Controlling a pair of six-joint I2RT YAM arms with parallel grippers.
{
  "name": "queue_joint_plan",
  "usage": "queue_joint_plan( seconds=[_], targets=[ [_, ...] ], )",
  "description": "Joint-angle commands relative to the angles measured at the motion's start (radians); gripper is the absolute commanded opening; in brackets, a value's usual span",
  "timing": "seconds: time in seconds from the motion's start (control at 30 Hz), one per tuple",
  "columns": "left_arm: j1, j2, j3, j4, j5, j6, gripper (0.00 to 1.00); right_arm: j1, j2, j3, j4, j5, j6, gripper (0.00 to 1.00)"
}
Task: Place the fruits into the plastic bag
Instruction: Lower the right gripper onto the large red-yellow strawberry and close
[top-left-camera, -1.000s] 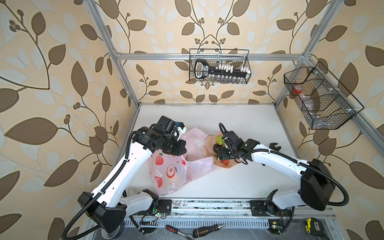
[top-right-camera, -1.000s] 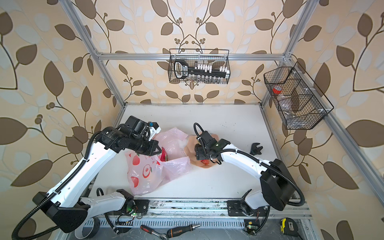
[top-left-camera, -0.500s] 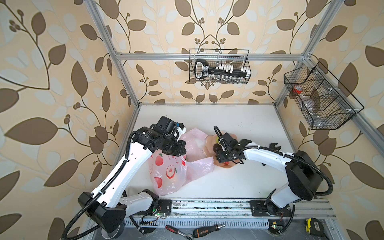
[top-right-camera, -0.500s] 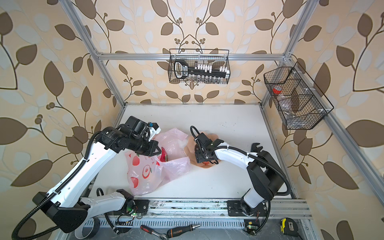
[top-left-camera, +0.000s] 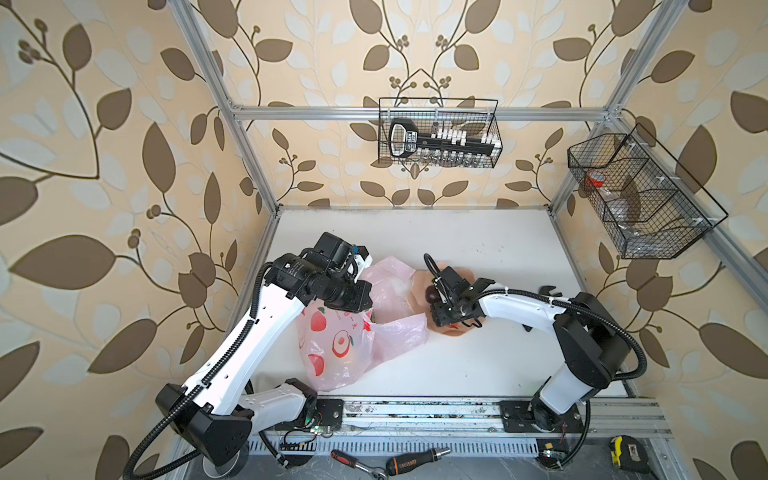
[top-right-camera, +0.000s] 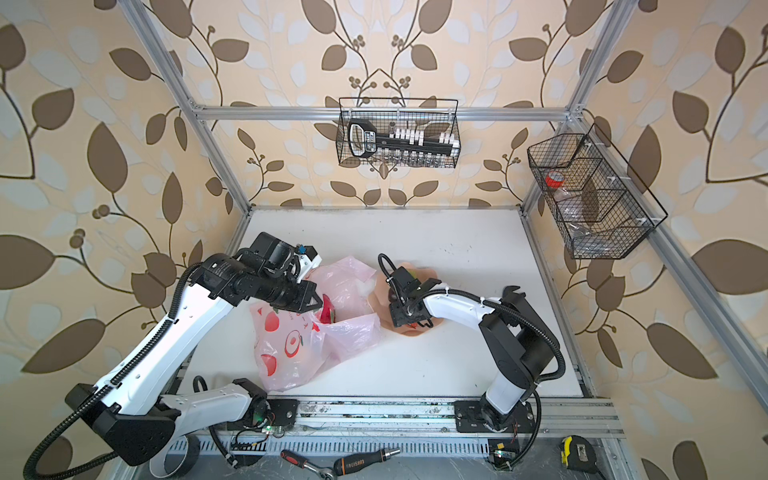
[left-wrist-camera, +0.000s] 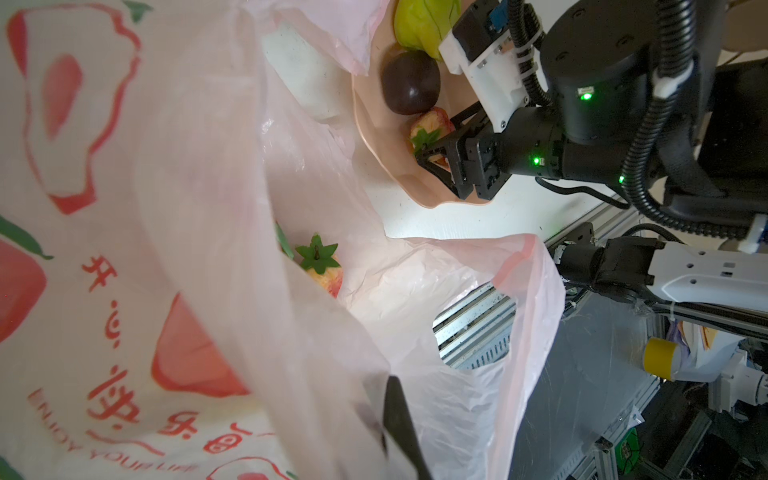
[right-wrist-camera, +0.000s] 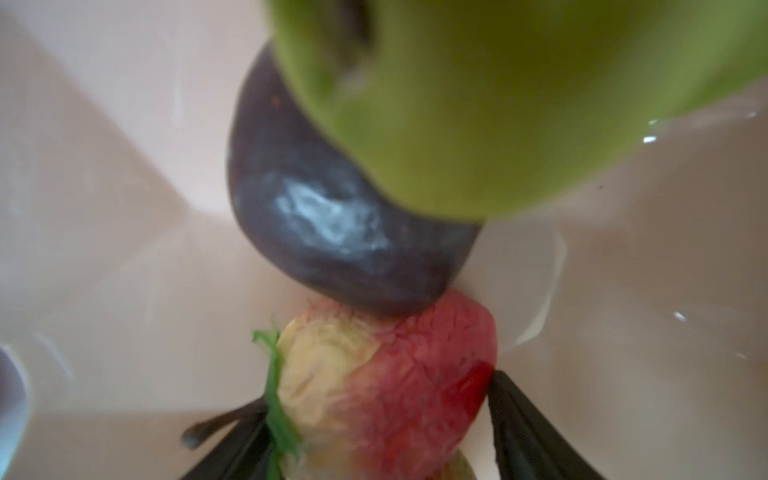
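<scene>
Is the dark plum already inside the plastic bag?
No, in the left wrist view the dark plum lies in the peach bowl, outside the plastic bag.

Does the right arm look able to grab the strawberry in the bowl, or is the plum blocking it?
Probably yes. The right gripper has its open jaws either side of the strawberry in the bowl; the plum only touches its far end, clear of the fingers.
</scene>
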Motion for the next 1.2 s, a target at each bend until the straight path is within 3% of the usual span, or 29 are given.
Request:
queue_joint_plan(
  seconds=[0.0,0.3,1.17],
  targets=[
    [0.006,-0.016,-0.010,-0.011,0.014,0.016,0.00,-0.009,0.036,0.016,-0.001,-0.005,-0.028,0.68],
    [0.006,-0.010,-0.010,-0.007,0.012,0.016,0.00,-0.014,0.019,0.008,-0.001,0.000,-0.039,0.58],
    [0.006,0.021,-0.007,0.007,0.023,0.033,0.00,-0.063,-0.275,-0.033,-0.043,-0.036,0.014,0.48]
  ],
)
